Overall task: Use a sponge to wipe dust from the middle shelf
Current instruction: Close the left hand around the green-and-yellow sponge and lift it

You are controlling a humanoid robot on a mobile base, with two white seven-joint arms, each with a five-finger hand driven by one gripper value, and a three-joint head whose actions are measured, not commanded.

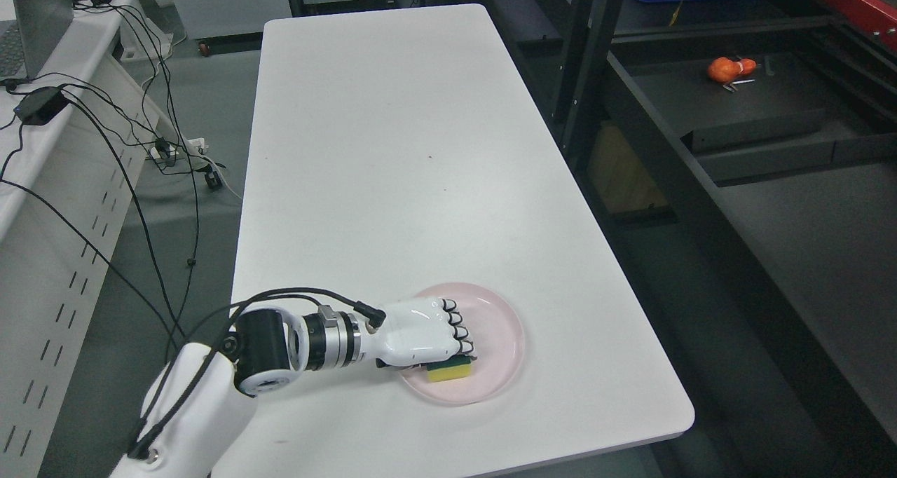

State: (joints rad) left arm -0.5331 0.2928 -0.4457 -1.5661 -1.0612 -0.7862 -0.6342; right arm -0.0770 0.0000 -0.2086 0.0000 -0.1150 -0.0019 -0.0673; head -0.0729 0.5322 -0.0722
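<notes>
My left hand (420, 331) reaches in from the lower left, over the near end of the white worktop (392, 148). It sits on top of the sponge (450, 371), a yellow block with a dark green scrubbing layer uppermost. My fingers (459, 332) are curled down over the sponge's far side and top, closed around it, so only its near yellow face and a strip of the green show below my knuckles. The sponge lies in the pink plate (504, 338), toward the plate's near-left rim; I cannot tell whether it rests on the plate or is just lifted off it. The plate stands near the worktop's near edge, closer to the right corner. Past the worktop's right edge stands a dark shelf rack (736, 113) with an orange object (729, 68) lying on one of its levels.
</notes>
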